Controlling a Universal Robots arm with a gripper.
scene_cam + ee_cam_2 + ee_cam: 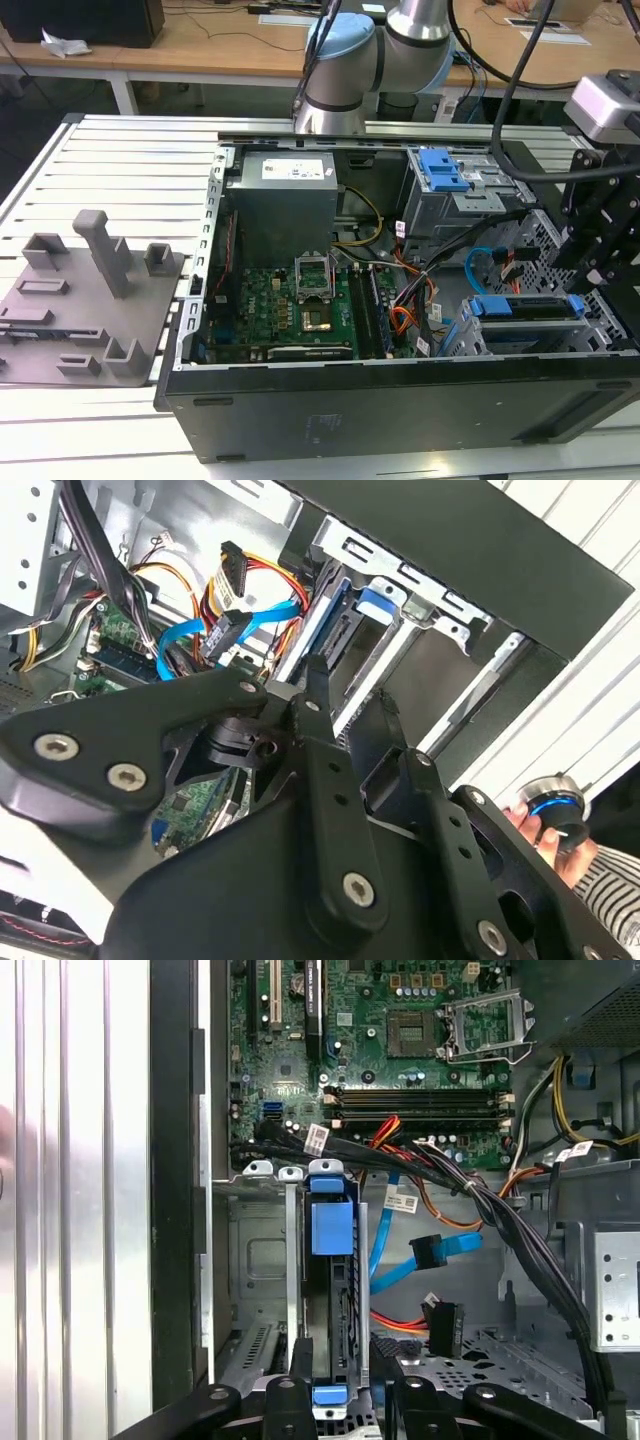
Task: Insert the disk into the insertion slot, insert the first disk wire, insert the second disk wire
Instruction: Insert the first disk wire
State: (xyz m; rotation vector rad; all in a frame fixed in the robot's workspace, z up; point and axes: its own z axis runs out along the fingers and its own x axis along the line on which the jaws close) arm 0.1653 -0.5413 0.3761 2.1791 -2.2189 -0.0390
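- Pale slatted metal tabletop (pixel 120 150) in the foreground.
- Wooden desks (pixel 200 50) on white legs (pixel 125 95) stand behind it.
- Dark floor (pixel 55 95) beneath the desks.

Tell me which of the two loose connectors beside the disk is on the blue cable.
The black connector, ending the flat blue cable; the other, also a black connector, ends orange and red wires.

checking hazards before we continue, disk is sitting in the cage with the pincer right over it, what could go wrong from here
1. The blue cable and black connector lie loose beside the insertion slot. The pincer, close over the disk, could snag them.
2. The black wire bundle crosses by the slot's end and might get caught.
3. A hand is close outside the case, so contact with the pincer is possible.
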